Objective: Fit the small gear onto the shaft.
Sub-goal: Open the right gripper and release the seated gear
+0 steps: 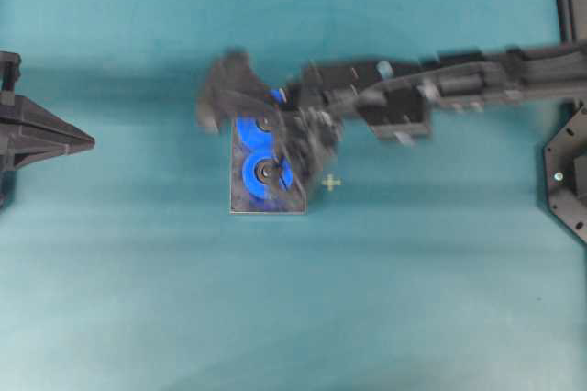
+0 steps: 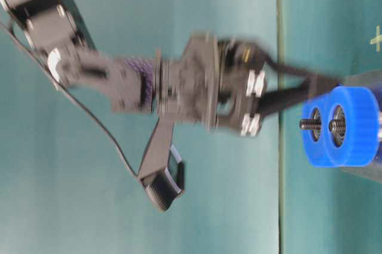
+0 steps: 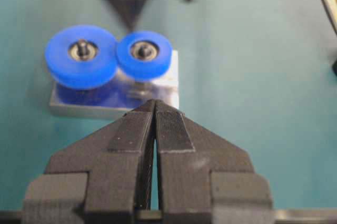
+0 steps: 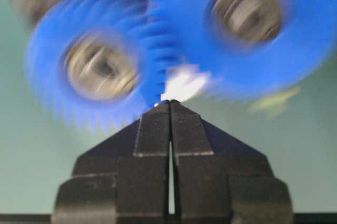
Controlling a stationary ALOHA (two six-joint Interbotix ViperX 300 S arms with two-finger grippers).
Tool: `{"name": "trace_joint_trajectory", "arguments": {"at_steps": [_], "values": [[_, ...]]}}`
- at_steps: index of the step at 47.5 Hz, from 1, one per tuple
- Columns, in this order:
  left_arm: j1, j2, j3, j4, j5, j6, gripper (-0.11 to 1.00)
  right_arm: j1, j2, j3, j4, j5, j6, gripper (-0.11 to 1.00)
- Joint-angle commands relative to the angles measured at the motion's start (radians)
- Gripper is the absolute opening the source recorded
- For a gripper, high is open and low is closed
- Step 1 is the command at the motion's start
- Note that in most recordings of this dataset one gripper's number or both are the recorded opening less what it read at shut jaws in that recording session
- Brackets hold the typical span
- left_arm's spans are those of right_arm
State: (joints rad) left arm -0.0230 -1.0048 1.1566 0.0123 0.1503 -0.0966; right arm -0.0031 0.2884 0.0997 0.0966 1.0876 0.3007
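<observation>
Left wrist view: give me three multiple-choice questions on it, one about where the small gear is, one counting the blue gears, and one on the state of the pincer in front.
1. Where is the small gear?
A. Flat on the teal table
B. On the shaft over the grey plate, beside the larger gear
C. Held in a pincer

2. How many blue gears are there?
A. One
B. Three
C. Two

3. How is the left pincer?
A. Shut, holding nothing
B. Wide open
C. Shut on a gear

Answers: 1 B, its hub sits around the pin, above the plate. 2 C, one larger and one smaller wheel stand side by side. 3 A, its fingers meet with nothing between them.
</observation>
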Motion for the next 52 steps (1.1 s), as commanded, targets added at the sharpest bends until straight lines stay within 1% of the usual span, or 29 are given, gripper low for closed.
{"name": "trace_joint_trajectory", "arguments": {"at_steps": [1,4,11,18,24,30,35,38,42,46,52], "values": [[0.002,0.005,-0.018,0.002,-0.008,-0.002,0.0,0.048,-0.078,0.008,0.014,0.008,0.026,-0.01],[0.002,0.006,-0.02,0.002,-0.008,-0.002,0.0,0.049,-0.097,0.014,0.014,0.002,0.043,-0.01],[0.002,0.005,-0.017,0.002,-0.008,-0.002,0.0,0.021,-0.095,-0.011,-0.009,-0.052,0.043,-0.01],[0.002,0.005,-0.018,0.002,-0.008,-0.002,0.0,-0.017,-0.049,-0.055,-0.026,-0.109,0.032,-0.01],[0.002,0.005,-0.018,0.002,-0.008,-0.002,0.0,-0.037,-0.003,-0.077,-0.035,-0.112,0.018,-0.01],[0.002,0.005,-0.018,0.002,-0.009,-0.002,0.0,-0.032,0.014,-0.072,-0.035,-0.086,0.008,-0.01],[0.002,0.005,-0.018,0.002,-0.009,-0.002,0.0,-0.009,0.005,-0.055,-0.031,-0.046,0.011,-0.01],[0.002,0.005,-0.018,0.002,-0.009,-0.002,0.0,0.012,-0.009,-0.043,-0.021,-0.023,0.012,-0.01],[0.002,0.005,-0.017,0.002,-0.009,-0.002,0.0,0.04,-0.029,-0.034,0.006,-0.008,0.014,-0.01],[0.002,0.005,-0.018,0.002,-0.009,-0.002,0.0,0.06,-0.057,-0.032,0.012,-0.003,0.014,-0.01],[0.002,0.005,-0.017,0.002,-0.009,-0.002,0.0,0.046,-0.114,-0.029,0.003,-0.008,0.006,-0.01]]}}
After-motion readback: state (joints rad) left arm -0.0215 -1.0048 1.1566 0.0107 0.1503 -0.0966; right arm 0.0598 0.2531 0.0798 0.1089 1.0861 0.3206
